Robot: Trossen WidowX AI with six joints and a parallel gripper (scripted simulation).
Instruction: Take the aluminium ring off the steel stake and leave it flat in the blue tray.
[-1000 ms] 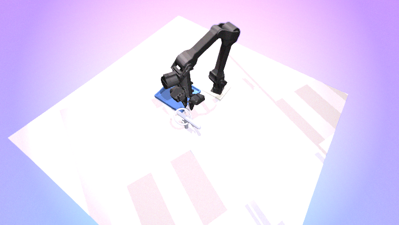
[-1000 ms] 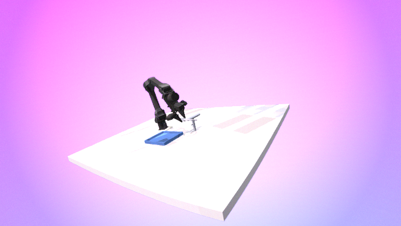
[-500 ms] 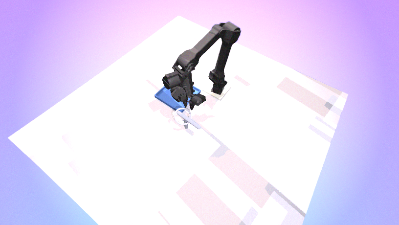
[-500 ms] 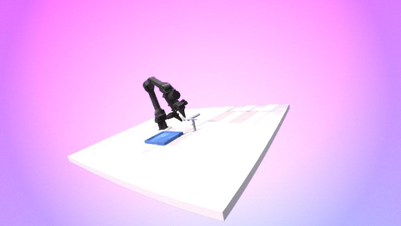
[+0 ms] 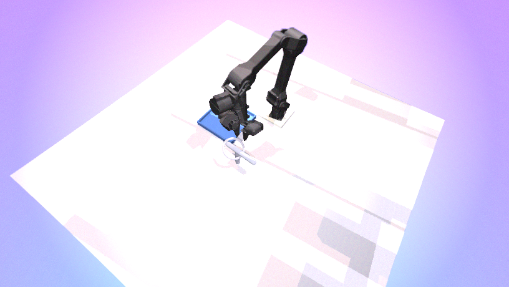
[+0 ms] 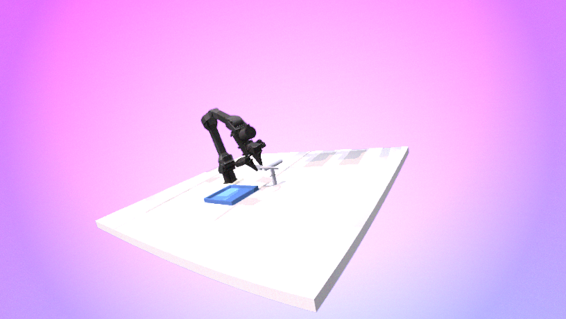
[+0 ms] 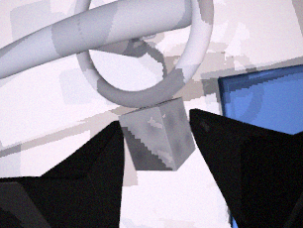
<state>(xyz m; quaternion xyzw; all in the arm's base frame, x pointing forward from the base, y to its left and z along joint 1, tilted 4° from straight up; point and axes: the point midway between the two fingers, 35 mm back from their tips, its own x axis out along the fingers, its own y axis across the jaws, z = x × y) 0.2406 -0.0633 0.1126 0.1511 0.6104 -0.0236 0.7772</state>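
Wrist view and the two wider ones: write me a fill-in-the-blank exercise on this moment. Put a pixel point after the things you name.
The pincer (image 5: 241,138) (image 6: 259,167) (image 7: 156,119) is shut on the ring's (image 5: 223,148) (image 6: 269,167) (image 7: 134,98) small welded ____.
The tray (image 5: 215,127) (image 6: 232,200) (image 7: 267,99) is coloured ____.
The cross-bar (image 5: 246,155) (image 6: 274,163) (image 7: 129,22) sits at the ____ end of the upright stake (image 5: 237,158) (image 6: 273,177).

Missing words: tab (image 5: 241,136) (image 7: 158,134); blue; top.

The black arm (image 5: 263,53) (image 6: 225,117) rose from its foot, bent at a high elbow, and sloped down to the wrist (image 5: 238,103) (image 6: 241,136). Below, the gripper (image 5: 241,138) (image 6: 259,168) (image 7: 157,117) pointed downward, its two dark fingers partly apart and clamped on something between them. In the wrist view, one finger stood left, the other right.
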